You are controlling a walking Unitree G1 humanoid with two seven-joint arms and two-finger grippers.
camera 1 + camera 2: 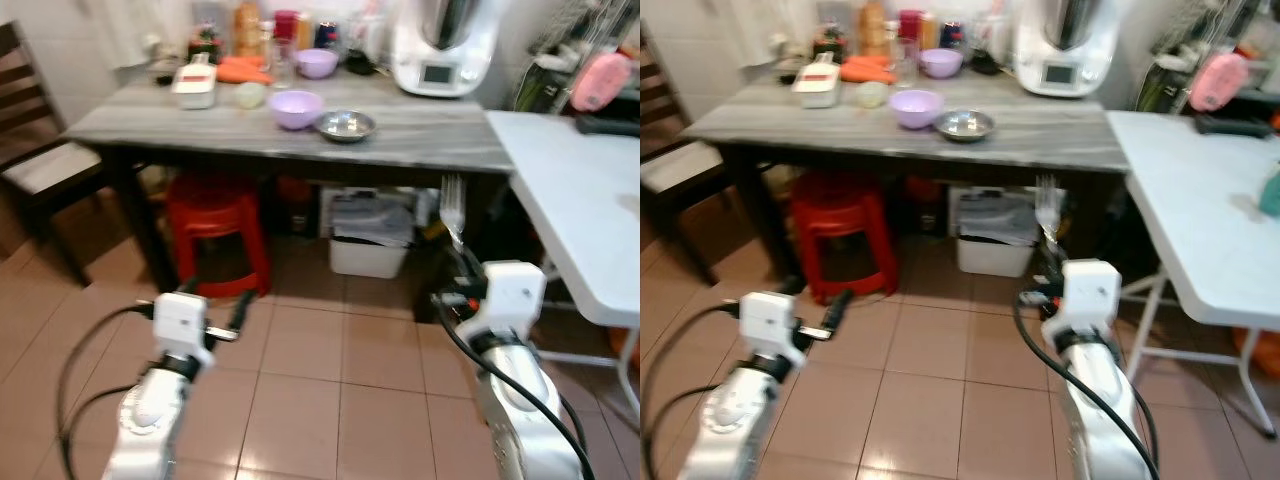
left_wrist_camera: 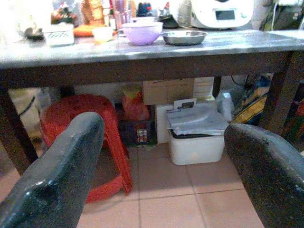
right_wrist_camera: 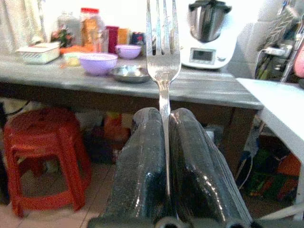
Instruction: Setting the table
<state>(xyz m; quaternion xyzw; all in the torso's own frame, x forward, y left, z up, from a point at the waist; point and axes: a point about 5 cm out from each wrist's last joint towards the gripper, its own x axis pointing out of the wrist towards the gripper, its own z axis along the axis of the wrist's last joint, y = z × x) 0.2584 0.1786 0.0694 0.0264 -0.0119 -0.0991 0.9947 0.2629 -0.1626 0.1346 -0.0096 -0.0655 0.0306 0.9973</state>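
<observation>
No brand or writing can be read anywhere; the small screen on the white kitchen machine (image 1: 445,45) is too blurred to make out.

At the far left a dark wooden chair (image 1: 35,165) stands beside the grey-topped bench (image 1: 200,128). The left hand (image 2: 161,166) is held up in front of the bench, its two black fingers (image 2: 57,171) spread wide and holding nothing, pointing toward the space under the bench. There a red plastic stool (image 1: 215,225) stands at the left and a white lidded bin (image 1: 370,240) to its right.

On the bench, from left to right, are a white basket-like box (image 1: 195,85), a small pale cup (image 1: 250,95), a lilac bowl (image 1: 295,108) and a shallow steel dish (image 1: 346,125) just beside it. Farther back sit a smaller lilac bowl (image 1: 316,62), something orange and a row of jars, then the kitchen machine at the far right corner.

The right hand (image 3: 166,142) is raised in front of the bench's right end, fingers pressed together on the handle of a steel fork (image 3: 163,52), which is held about level with its tines pointing forward. The fork is in the air, short of the bench edge and touching nothing else.

At the right a white folding bench (image 1: 570,200) stands next to the grey one, with a pink object (image 1: 602,80) behind it.
</observation>
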